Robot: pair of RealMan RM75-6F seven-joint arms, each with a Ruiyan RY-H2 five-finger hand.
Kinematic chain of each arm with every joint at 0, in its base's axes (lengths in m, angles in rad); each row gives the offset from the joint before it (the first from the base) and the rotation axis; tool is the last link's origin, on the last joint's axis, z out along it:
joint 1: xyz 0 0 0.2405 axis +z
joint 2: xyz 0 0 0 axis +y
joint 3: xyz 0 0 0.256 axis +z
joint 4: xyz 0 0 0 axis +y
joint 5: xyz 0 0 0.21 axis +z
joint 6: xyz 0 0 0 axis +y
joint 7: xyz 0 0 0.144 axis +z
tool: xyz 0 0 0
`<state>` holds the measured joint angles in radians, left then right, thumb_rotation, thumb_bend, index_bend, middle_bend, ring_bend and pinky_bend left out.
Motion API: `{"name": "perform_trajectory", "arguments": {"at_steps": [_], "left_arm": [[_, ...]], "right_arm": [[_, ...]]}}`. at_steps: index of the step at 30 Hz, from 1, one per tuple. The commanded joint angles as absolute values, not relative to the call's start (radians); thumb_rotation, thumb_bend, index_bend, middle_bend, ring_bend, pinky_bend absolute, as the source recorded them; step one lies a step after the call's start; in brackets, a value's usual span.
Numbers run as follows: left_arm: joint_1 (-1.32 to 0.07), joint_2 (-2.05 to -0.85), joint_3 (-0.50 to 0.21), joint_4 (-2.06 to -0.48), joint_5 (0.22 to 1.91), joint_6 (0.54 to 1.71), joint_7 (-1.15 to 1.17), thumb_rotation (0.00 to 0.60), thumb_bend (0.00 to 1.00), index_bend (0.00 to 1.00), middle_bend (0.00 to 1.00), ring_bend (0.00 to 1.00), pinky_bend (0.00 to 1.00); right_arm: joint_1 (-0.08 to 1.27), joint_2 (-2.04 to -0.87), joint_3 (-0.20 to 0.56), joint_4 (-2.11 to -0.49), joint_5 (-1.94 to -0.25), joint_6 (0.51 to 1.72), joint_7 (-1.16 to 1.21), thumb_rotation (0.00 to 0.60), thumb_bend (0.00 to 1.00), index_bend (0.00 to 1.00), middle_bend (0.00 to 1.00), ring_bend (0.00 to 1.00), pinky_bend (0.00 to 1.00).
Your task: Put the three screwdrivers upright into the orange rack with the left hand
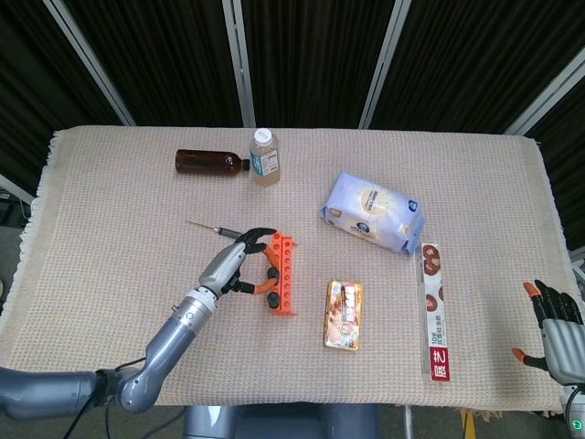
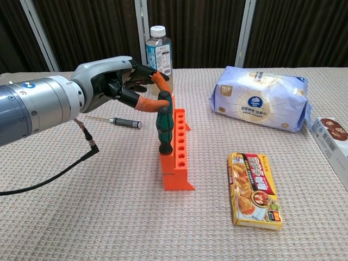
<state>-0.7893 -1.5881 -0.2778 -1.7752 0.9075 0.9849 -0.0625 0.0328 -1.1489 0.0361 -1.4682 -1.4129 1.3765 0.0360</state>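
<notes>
Centre-left of the head view, the left robot hand (image 2: 117, 84) sits right against the orange rack (image 2: 176, 155), its orange fingertips (image 2: 157, 80) curled around the top of a green-handled screwdriver (image 2: 163, 122) that stands upright at the rack's left side, pinched between thumb and fingers. Whether the tip is seated in a hole cannot be told from either view. A second screwdriver (image 2: 124, 122), slim and dark-handled, lies flat on the desk (image 1: 110, 210) just left of the rack, behind the hand in the chest view. Lower right of the head view, the right robot hand (image 1: 551, 322) hangs at the desk's edge with fingers spread, holding nothing. Upper middle, a brown bottle (image 1: 208, 162) lies on its side beside a standing clear bottle (image 1: 264, 156). Right of the rack are a yellow box (image 1: 344, 315), a pale blue bag (image 1: 373, 212) and a long carton (image 1: 433, 309).
</notes>
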Motion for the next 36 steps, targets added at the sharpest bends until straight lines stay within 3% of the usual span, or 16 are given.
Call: {"name": "perform_trajectory", "arguments": {"at_steps": [1, 7, 15, 24, 29, 36], "left_arm": [[-0.787, -1.590, -0.279, -1.775, 0.914, 0.987, -0.060, 0.600, 0.39, 0.40, 0.04, 0.00, 0.00], [-0.781, -1.591, -0.279, -1.776, 0.933, 0.995, -0.052, 0.600, 0.39, 0.20, 0.00, 0.00, 0.00], [-0.767, -1.581, -0.284, -1.793, 0.970, 1.008, -0.059, 0.600, 0.39, 0.13, 0.00, 0.00, 0.00], [-0.753, -1.505, -0.291, -1.782, 1.016, 1.035, -0.005, 0.600, 0.39, 0.16, 0.00, 0.00, 0.00], [-0.807, -1.470, -0.284, -1.682, 0.953, 1.035, 0.218, 0.600, 0.42, 0.24, 0.00, 0.00, 0.00], [-0.910, -1.514, -0.216, -1.531, 0.842, 1.030, 0.595, 0.600, 0.46, 0.31, 0.00, 0.00, 0.00]], "right_arm": [[0.033, -1.149, 0.036, -1.468, -1.412, 1.375, 0.035, 0.600, 0.00, 0.00, 0.00, 0.00, 0.00], [0.034, -1.149, 0.036, -1.470, -1.412, 1.376, 0.033, 0.600, 0.00, 0.00, 0.00, 0.00, 0.00], [0.034, -1.148, 0.037, -1.472, -1.412, 1.375, 0.031, 0.600, 0.00, 0.00, 0.00, 0.00, 0.00], [0.036, -1.148, 0.037, -1.473, -1.411, 1.372, 0.030, 0.600, 0.00, 0.00, 0.00, 0.00, 0.00], [0.041, -1.150, 0.037, -1.479, -1.416, 1.370, 0.022, 0.600, 0.00, 0.00, 0.00, 0.00, 0.00], [0.040, -1.148, 0.036, -1.489, -1.416, 1.374, 0.010, 0.600, 0.00, 0.00, 0.00, 0.00, 0.00]]}}
